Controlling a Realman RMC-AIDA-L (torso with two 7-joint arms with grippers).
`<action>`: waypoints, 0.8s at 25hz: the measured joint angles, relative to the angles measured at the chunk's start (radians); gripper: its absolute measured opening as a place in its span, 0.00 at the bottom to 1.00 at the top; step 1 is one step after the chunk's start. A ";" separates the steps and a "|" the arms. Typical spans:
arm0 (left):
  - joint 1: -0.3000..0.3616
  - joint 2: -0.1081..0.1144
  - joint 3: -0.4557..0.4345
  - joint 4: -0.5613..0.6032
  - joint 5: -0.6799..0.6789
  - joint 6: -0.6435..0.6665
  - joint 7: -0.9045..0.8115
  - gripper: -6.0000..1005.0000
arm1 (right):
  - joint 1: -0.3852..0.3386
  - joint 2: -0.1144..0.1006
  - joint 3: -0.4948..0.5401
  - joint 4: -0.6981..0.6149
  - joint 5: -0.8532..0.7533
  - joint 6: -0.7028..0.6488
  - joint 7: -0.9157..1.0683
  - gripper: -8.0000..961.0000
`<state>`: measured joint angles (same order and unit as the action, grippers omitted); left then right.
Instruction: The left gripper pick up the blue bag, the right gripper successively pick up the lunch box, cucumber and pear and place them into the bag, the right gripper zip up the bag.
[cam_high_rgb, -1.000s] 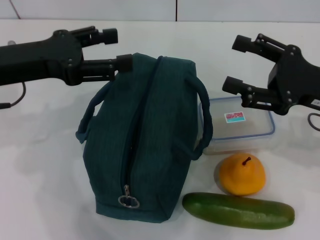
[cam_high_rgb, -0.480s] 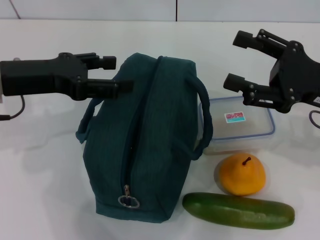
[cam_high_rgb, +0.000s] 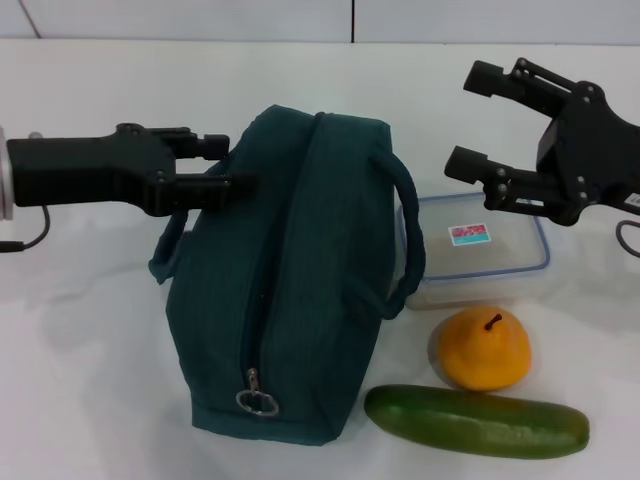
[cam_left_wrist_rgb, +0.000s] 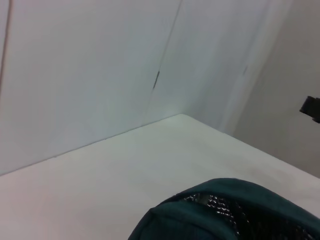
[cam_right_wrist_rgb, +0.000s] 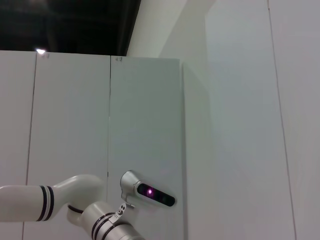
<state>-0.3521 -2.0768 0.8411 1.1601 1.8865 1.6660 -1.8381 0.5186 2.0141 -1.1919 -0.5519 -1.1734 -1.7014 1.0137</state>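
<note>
The blue bag (cam_high_rgb: 290, 290) stands in the middle of the table in the head view, its zip open and the zipper pull (cam_high_rgb: 257, 401) at the near end. My left gripper (cam_high_rgb: 228, 163) is at the bag's upper left side, open, its fingers level with the top of the left handle (cam_high_rgb: 168, 243); contact cannot be made out. The left wrist view shows the bag's top (cam_left_wrist_rgb: 225, 210). My right gripper (cam_high_rgb: 475, 118) hovers open above the back left corner of the lunch box (cam_high_rgb: 480, 250). The pear (cam_high_rgb: 485, 348) and the cucumber (cam_high_rgb: 476, 421) lie in front of the box.
The white table (cam_high_rgb: 80, 350) runs back to a white wall (cam_high_rgb: 200, 18). The lunch box touches the bag's right handle (cam_high_rgb: 405, 240). The right wrist view shows only wall panels and a white robot arm (cam_right_wrist_rgb: 60, 200).
My left gripper has come down and nearer along the bag's left side, its fingers a little closer together, and the left handle has shifted slightly. The right gripper has barely moved.
</note>
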 joint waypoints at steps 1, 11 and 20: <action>-0.002 0.001 0.000 -0.004 0.001 0.000 0.012 0.80 | 0.000 0.001 0.000 0.002 0.000 0.001 0.000 0.85; -0.021 -0.004 -0.001 -0.064 -0.001 -0.040 0.087 0.57 | -0.007 0.002 0.000 0.008 0.000 0.005 -0.001 0.85; -0.049 -0.006 0.003 -0.126 -0.001 -0.071 0.100 0.19 | 0.003 0.010 0.006 0.186 0.146 0.055 -0.055 0.85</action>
<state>-0.4008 -2.0826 0.8444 1.0343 1.8851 1.5953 -1.7376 0.5214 2.0237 -1.1857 -0.3661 -1.0274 -1.6464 0.9591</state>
